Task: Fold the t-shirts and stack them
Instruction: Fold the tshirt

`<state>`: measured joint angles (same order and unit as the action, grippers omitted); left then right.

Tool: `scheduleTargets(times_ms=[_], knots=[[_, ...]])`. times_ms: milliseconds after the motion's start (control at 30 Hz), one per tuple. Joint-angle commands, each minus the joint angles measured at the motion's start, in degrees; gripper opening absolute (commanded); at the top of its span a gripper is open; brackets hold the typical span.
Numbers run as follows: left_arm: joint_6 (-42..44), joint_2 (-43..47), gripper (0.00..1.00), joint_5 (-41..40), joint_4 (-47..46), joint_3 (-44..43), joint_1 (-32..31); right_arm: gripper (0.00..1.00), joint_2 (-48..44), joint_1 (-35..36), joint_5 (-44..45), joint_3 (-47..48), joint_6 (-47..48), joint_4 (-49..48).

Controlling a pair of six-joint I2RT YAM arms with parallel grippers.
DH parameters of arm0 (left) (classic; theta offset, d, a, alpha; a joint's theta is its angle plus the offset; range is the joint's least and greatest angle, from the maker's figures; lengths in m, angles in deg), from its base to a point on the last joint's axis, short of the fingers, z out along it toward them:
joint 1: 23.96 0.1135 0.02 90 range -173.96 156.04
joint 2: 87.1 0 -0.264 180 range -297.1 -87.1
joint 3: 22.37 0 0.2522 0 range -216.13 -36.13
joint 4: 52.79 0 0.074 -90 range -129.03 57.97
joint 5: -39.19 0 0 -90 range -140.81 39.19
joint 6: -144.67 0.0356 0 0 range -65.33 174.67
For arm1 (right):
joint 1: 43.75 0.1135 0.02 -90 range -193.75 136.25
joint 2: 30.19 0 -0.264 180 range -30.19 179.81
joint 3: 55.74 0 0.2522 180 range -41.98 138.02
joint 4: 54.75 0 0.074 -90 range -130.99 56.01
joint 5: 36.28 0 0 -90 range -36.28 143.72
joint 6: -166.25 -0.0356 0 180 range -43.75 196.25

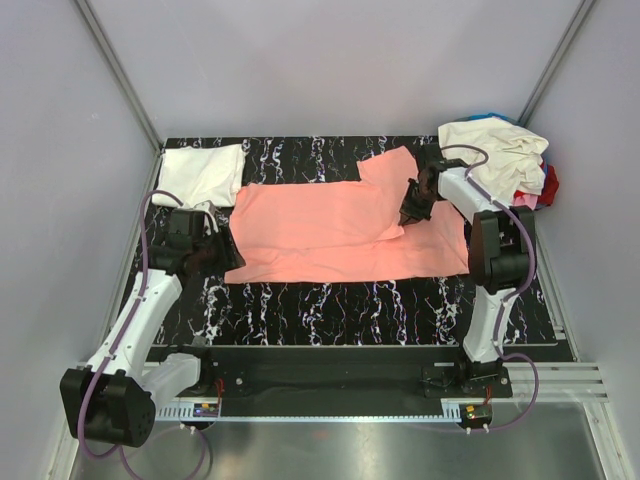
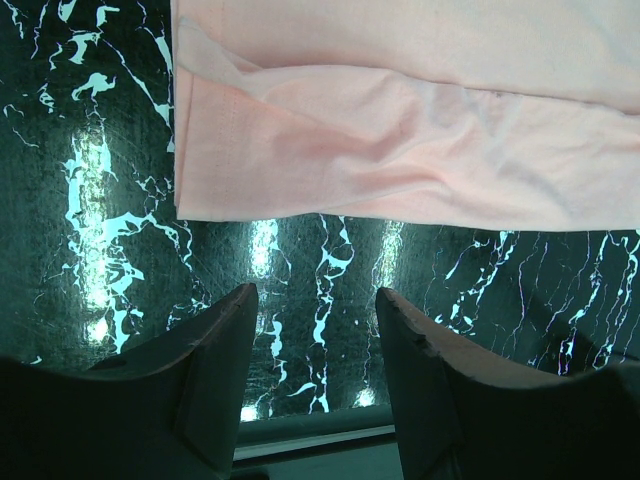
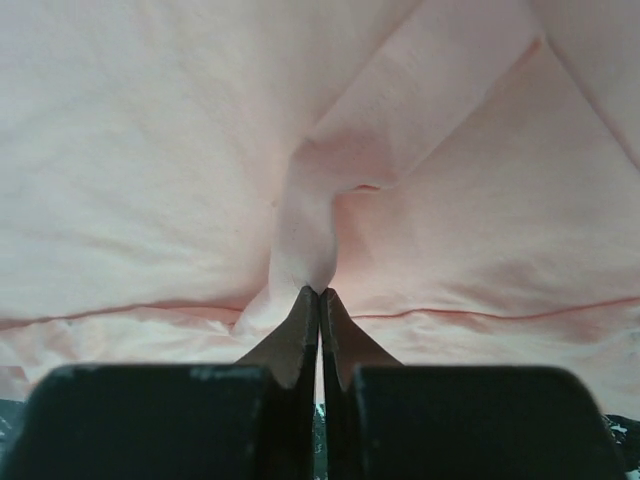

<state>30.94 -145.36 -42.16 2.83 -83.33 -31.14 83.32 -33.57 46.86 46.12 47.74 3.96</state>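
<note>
Salmon-pink t-shirt (image 1: 340, 225) lies spread flat across the middle of a black marbled table (image 1: 330, 300), one sleeve pointing toward the far edge. The right gripper (image 3: 320, 295) is down on the shirt's right-hand part, its jaws closed tight on a small ridge of the pink fabric, which puckers up into the fingertips while the cloth around it fans away in soft creases. That pinch looks like a hold for lifting this side and carrying it over to make a fold. The left gripper (image 2: 315, 305) hovers at the shirt's opposite end with its jaws apart and nothing between them. The shirt's doubled edge lies just beyond the fingertips, near but not touching, so this arm seems placed to take that edge or steady it. A folded white t-shirt (image 1: 200, 172) rests in the far left corner, probably the start of the stack. A rumpled heap of shirts (image 1: 505, 160), cream on top with red and blue showing, waits in the far right corner, well apart from the left gripper but close to the right one.
</note>
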Motion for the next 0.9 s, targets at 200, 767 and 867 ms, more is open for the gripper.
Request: scheduleTargets(times_ms=[200, 767, 867], knots=[[1.2, -0.7, 0.56, 1.6, -2.3, 0.0, -0.1, 0.07, 9.4, 2.7, -2.6, 13.7, 0.5, 4.6], [1.0, -1.8, 0.56, 1.2, -2.2, 0.1, -0.1, 0.88, -3.0, -1.4, 6.8, 12.3, 5.5, 5.8], [0.5, -2.5, 0.56, 0.6, -2.1, 0.0, -0.1, 0.9, -12.7, -4.4, 10.0, -1.2, 2.1, 3.3]])
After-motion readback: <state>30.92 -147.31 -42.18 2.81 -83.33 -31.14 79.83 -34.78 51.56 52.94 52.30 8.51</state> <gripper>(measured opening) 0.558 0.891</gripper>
